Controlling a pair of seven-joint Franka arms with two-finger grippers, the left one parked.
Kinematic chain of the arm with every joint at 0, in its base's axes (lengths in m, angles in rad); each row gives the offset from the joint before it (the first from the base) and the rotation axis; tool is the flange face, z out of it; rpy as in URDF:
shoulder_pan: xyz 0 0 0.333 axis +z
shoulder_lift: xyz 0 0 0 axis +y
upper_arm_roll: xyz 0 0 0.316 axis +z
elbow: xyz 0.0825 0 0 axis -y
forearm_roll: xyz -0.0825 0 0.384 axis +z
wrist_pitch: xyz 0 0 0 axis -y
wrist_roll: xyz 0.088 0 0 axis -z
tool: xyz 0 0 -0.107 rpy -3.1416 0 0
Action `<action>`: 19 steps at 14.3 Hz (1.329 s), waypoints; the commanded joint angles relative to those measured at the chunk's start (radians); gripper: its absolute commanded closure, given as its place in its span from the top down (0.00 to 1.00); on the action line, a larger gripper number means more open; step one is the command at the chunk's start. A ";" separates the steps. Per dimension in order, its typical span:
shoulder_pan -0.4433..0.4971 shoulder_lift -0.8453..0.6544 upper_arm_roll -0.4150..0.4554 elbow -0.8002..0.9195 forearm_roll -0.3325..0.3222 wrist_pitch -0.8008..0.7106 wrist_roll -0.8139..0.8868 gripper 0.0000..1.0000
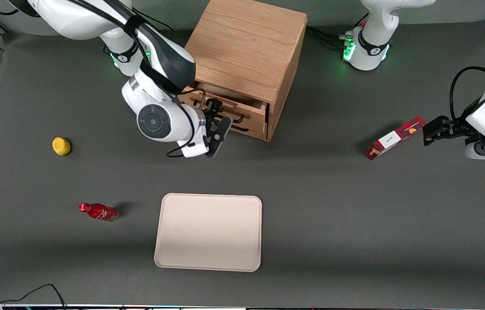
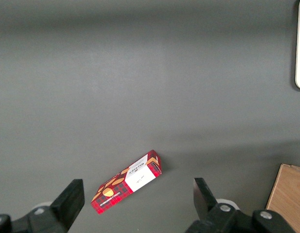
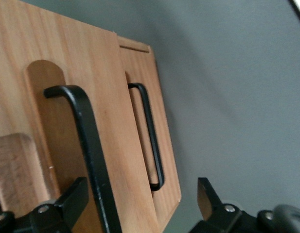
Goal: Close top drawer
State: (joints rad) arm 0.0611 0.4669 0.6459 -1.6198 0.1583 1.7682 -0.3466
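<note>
1. At the middle of the table [image 1: 354, 224], farthest from the front camera, stands the wooden cabinet [image 1: 246, 47], its drawer fronts facing that camera.
2. Nearer the camera lies a beige tray [image 1: 208, 232], well apart from the cabinet and out of the working path.
3. The top drawer [image 1: 229, 105] sticks out a little from the cabinet face, above the lower drawer [image 3: 157, 141], so it is only partly open.
4. The gripper [image 1: 218, 129] hovers just in front of the drawer fronts, fingers spread wide and holding nothing; one finger sits close beside the top drawer's handle [image 3: 86, 145].
5. Pushing well probably means pressing flat on the wood front, square to the cabinet, steadily until the front sits flush, without snagging the handle.
</note>
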 commanded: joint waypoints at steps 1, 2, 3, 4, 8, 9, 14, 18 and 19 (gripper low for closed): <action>-0.020 -0.079 0.020 -0.081 0.047 0.011 0.020 1.00; -0.020 -0.089 0.020 -0.094 0.047 0.013 0.020 1.00; -0.020 -0.096 0.020 -0.109 0.047 0.017 0.020 1.00; -0.020 -0.099 0.020 -0.123 0.049 0.020 0.020 1.00; -0.020 -0.128 0.020 -0.178 0.079 0.056 0.020 1.00; -0.020 -0.132 0.021 -0.189 0.087 0.068 0.020 1.00; -0.023 -0.133 0.032 -0.189 0.092 0.068 0.020 1.00; -0.036 -0.152 0.032 -0.117 0.089 0.030 0.052 1.00; -0.037 -0.168 0.029 -0.089 0.089 0.005 0.055 1.00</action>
State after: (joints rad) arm 0.0389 0.3551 0.6612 -1.7460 0.2102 1.8251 -0.3234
